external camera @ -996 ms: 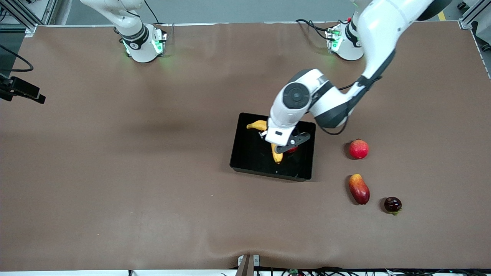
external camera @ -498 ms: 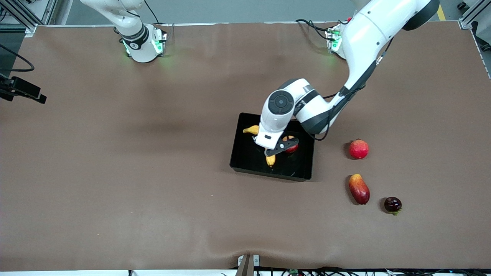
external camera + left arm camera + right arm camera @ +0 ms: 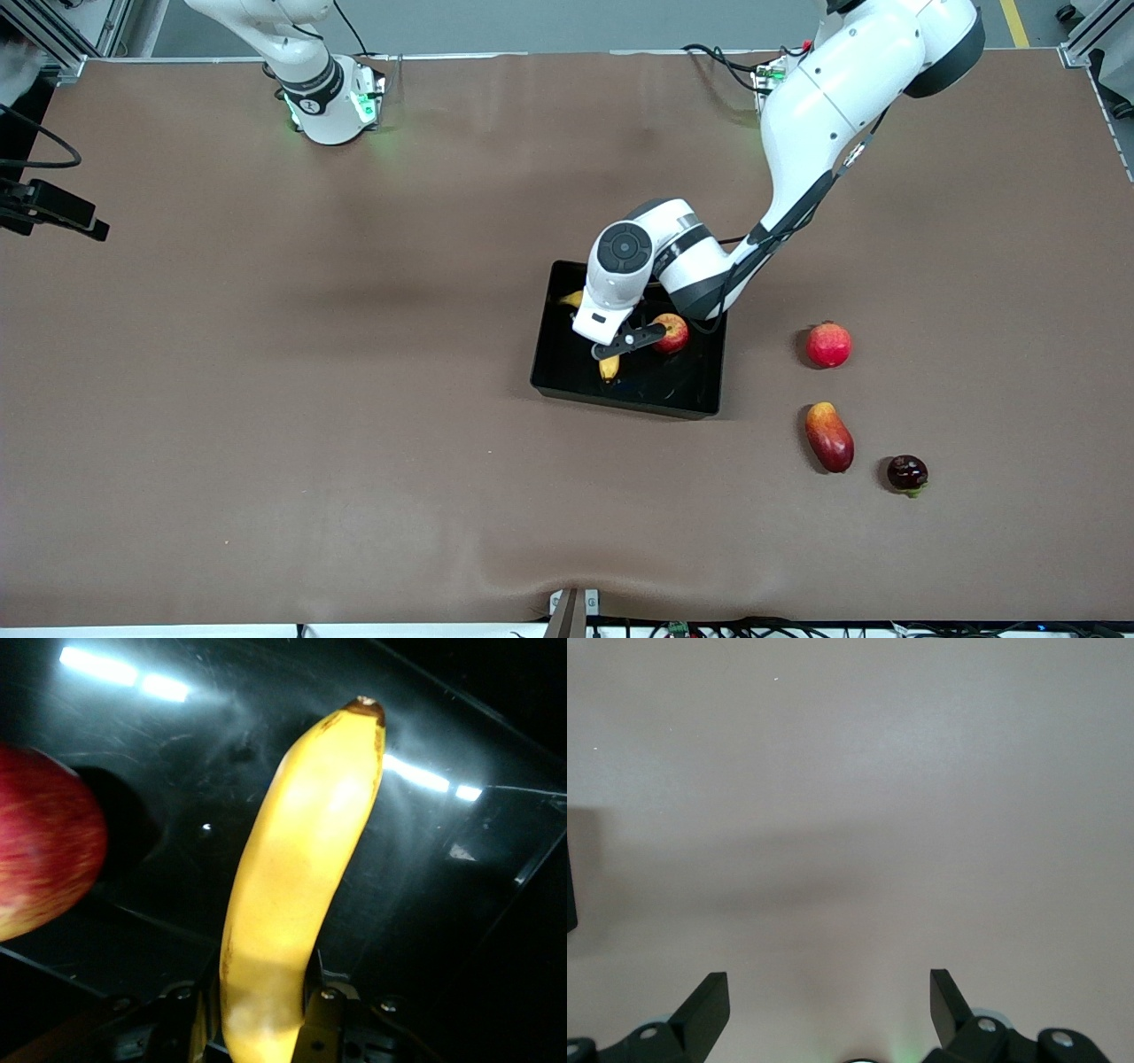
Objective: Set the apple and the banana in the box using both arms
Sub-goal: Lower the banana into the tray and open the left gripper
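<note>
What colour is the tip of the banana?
Dark brown, on the yellow banana; it shows best in the left wrist view.

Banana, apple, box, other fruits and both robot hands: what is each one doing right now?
Banana: held by the left gripper, over the box.
Apple: lying in the box.
Box: on the table, holding the apple.
Red round fruit, mango, dark fruit: on the table outside the box.
Right gripper: open, waiting.

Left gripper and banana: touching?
Touching. In the left wrist view the left gripper has its jaws closed against both sides of the banana, held over the box beside the apple.
</note>
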Tool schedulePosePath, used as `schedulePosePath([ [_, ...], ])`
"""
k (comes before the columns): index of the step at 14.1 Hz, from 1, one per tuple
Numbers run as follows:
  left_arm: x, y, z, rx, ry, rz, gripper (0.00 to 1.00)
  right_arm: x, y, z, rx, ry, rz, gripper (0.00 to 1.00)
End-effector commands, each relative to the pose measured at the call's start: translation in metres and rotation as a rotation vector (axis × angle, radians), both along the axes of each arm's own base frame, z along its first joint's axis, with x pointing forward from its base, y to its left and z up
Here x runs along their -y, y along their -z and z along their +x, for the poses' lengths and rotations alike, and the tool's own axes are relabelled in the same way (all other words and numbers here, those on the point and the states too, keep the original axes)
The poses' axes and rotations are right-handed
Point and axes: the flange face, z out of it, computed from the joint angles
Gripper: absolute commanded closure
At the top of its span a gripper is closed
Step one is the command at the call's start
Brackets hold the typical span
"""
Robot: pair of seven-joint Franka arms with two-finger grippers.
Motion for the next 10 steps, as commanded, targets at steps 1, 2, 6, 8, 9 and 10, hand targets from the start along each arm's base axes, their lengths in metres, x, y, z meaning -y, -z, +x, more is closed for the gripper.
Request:
schedulePosePath([
  [1, 0.006, -0.005, 0.007, 0.039, -0.013, -0.019, 0.00, -0.001, -0.002, 0.001, 0.002, 0.002, -0.001, 0.00],
  [2, 0.002, -0.012, 0.014, 0.051, -0.024, -0.024, 0.00, -0.002, -0.002, 0.001, 0.002, 0.000, -0.001, 0.00],
  [6, -0.040, -0.121, 0.067, 0.124, -0.059, 0.057, 0.00, -0.003, -0.002, 0.001, -0.001, -0.003, -0.004, 0.00],
  [8, -0.078, -0.185, 0.084, 0.137, -0.046, 0.075, 0.00, -0.003, -0.001, 0.001, -0.002, -0.004, -0.004, 0.00],
  [9, -0.101, -0.217, 0.092, 0.143, -0.051, 0.049, 0.00, -0.002, -0.002, 0.001, -0.002, -0.003, -0.004, 0.00],
  [10, -0.128, -0.245, 0.099, 0.132, -0.062, 0.025, 0.00, -0.002, -0.001, 0.000, -0.004, -0.003, -0.005, 0.00],
])
